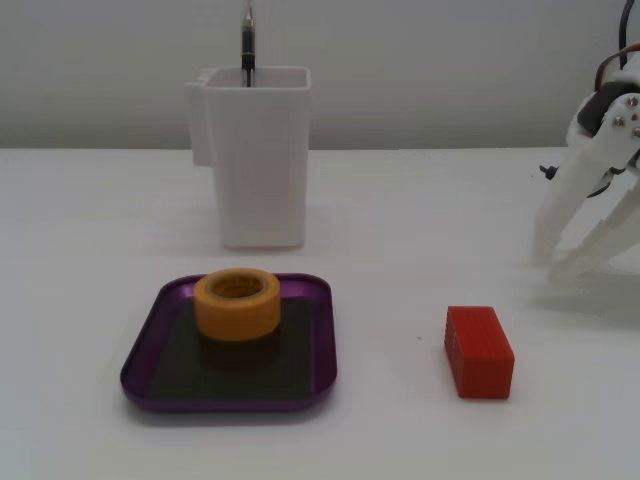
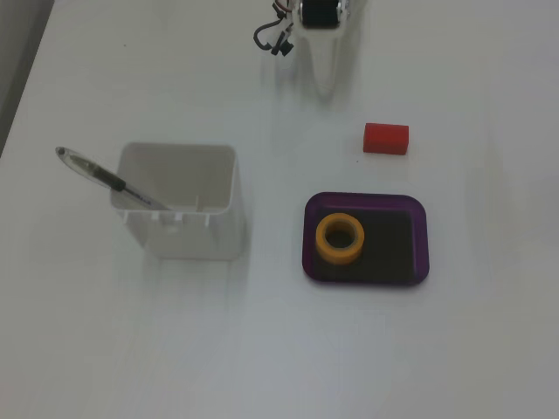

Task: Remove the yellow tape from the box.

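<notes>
White worktop (image 1: 400,420): the yellow tape (image 1: 237,303) lies flat inside the purple box (image 1: 145,345), toward its rear. Behind the box, a white container (image 1: 255,160) holds a pen (image 1: 247,45). Well right, the empty hand (image 1: 560,265) rests, fingers closed.

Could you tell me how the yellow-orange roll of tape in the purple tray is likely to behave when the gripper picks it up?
The thick yellow-orange roll of tape lies flat on its end in the shallow purple metallic tray, so it probably won't roll unless tipped onto its edge. Its thick ring wall looks stiff enough to pinch. Being small with a hollow centre, it is likely light, and the low rim should hardly obstruct lifting.
</notes>
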`<act>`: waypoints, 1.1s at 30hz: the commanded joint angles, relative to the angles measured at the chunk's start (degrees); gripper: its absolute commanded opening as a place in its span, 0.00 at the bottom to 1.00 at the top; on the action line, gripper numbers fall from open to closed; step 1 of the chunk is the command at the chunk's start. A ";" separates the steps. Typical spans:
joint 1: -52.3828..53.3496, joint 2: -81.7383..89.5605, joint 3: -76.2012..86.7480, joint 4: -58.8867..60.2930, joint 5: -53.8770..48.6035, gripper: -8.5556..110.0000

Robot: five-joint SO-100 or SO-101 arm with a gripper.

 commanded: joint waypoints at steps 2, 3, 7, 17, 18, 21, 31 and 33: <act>-0.62 4.31 0.35 -1.05 -0.53 0.07; -0.62 4.31 0.35 -1.05 -0.53 0.07; -0.62 4.31 0.35 -1.05 -0.53 0.07; -0.62 4.31 0.35 -1.05 -0.53 0.07; -0.62 4.31 0.35 -1.05 -0.53 0.07; -0.62 4.31 0.35 -1.05 -0.53 0.07; 0.35 3.78 -9.76 -1.23 -0.70 0.07; 0.35 3.43 -14.15 -1.23 -0.70 0.07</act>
